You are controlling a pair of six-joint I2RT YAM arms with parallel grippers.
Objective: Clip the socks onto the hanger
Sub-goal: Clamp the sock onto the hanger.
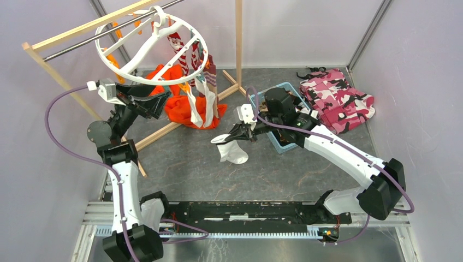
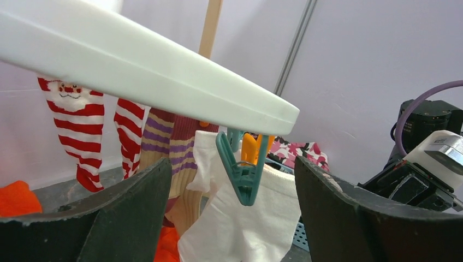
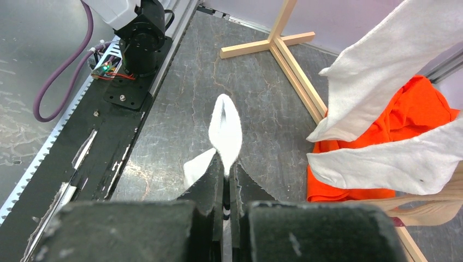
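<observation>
- Socks hang from the far right part of the hanger. They are a red-and-white striped pair, a brown-and-purple striped pair and two pale white ones.
- One more white sock is apart from the hanger, near the middle of the tabletop. The right hand holds it.
- The hanger is a white ring with wavy crossbars. It hangs tilted by its top hook from the metal bar of the wooden rack, at the far left of the scene.
- The left hand is raised just under the near rim of the ring, with its fingers spread wide and nothing between them.
- In the left wrist view, a teal clip dangles from the rim, framed between the two fingers. It is empty, in front of a hanging white sock. An orange clip sits just behind it.
- The right hand has its fingers pressed together, pinching the loose white sock by one end. The rest of the sock droops below the fingertips. Whether its lower end touches the tabletop cannot be told.
- An orange garment lies heaped at the foot of the rack, beneath the hanging socks.
- A blue basket stands behind the right arm, with a pink camouflage cloth just to its right.
</observation>
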